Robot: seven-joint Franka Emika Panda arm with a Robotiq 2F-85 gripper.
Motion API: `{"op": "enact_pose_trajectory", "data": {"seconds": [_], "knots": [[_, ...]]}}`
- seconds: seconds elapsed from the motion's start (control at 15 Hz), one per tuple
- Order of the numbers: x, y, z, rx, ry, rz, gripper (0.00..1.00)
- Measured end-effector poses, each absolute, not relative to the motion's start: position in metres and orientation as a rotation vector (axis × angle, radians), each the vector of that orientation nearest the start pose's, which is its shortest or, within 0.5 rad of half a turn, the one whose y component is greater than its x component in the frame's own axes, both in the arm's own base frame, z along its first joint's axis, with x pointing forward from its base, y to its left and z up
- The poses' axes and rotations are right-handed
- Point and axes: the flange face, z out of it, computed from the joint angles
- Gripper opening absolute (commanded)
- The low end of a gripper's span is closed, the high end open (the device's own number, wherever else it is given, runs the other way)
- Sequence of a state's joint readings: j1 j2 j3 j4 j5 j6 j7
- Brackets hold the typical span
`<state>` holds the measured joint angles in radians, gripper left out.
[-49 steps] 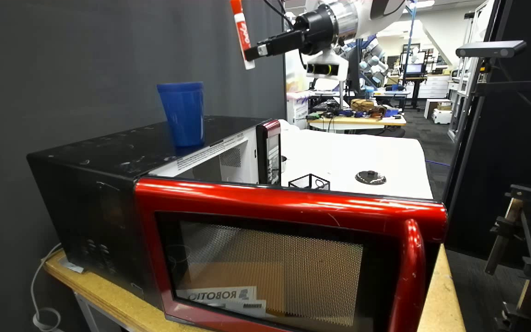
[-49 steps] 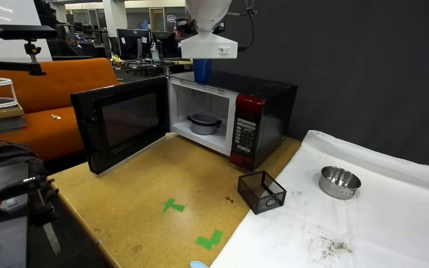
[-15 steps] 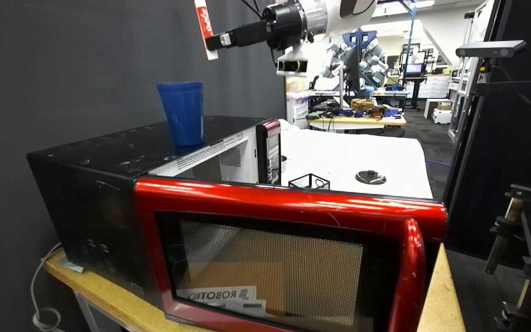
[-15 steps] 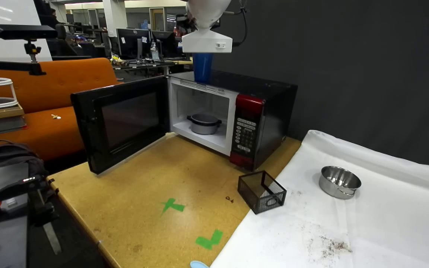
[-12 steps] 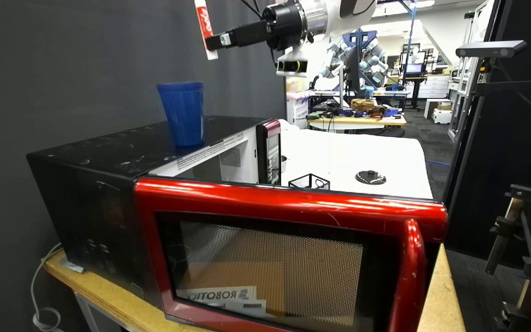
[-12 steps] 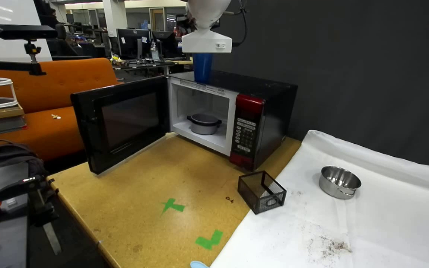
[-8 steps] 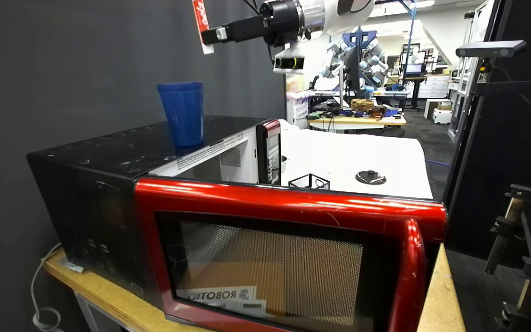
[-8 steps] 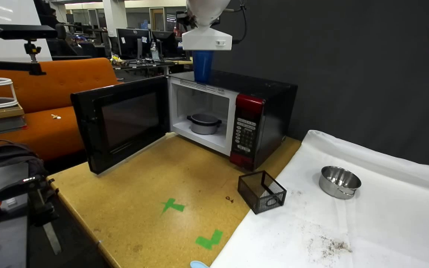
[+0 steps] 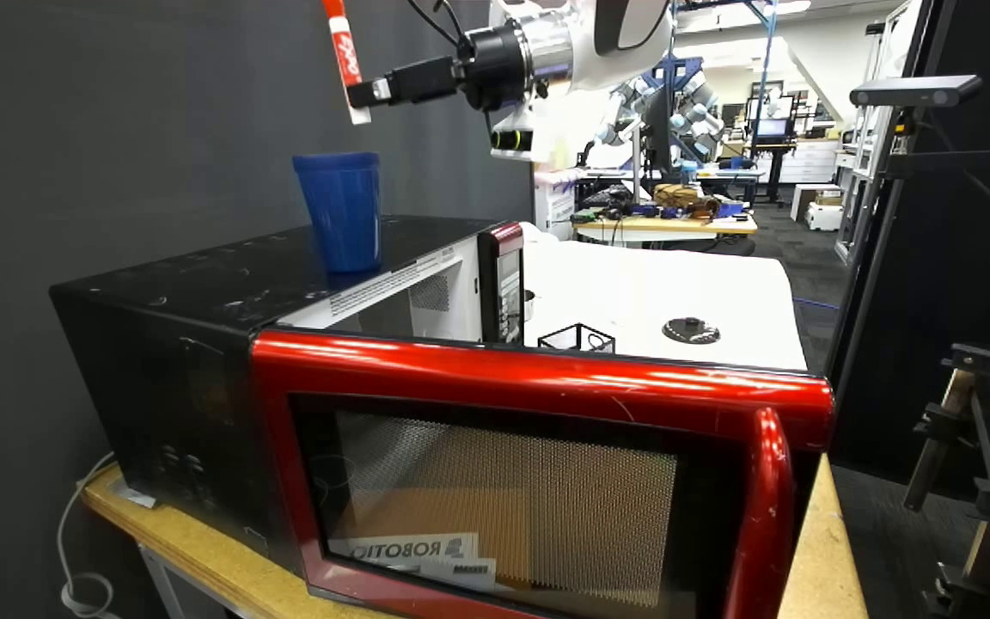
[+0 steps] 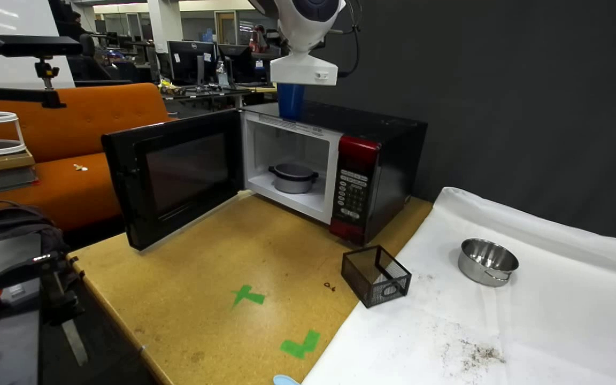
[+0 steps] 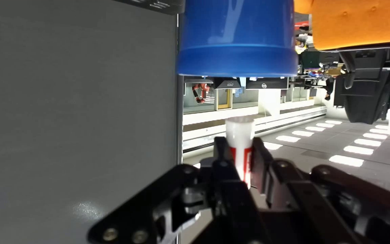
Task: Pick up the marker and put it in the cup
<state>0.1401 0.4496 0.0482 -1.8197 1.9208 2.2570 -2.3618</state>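
Done: pickup of the marker (image 9: 345,53). Held near its lower end, slightly tilted, between fingers (image 11: 261,153) closed on its sides. Suspended higher than the cup (image 9: 342,215) and apart from its rim; cannot confirm alignment with the mouth. Locate the cup upright on top of the microwave (image 9: 177,370), near a corner of the worktop (image 9: 203,552). Estimated stage: well past halfway. Remaining, as judged: align over the mouth, lower, release.

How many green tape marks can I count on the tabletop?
2, in an exterior view: the upper mark, nearer the microwave, and the lower mark, near the white cloth. Any under the cloth would be hidden.
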Motion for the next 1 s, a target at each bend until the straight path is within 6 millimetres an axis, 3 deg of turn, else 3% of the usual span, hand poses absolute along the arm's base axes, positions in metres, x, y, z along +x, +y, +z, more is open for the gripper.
{"op": "enact_pose_trajectory", "data": {"seconds": [0.53, 1.0], "knots": [[0.670, 0.156, 0.315, -1.805, -0.993, -1.515, 0.05], [0.660, 0.163, 0.303, -1.816, -0.995, -1.478, 0.05]]}}
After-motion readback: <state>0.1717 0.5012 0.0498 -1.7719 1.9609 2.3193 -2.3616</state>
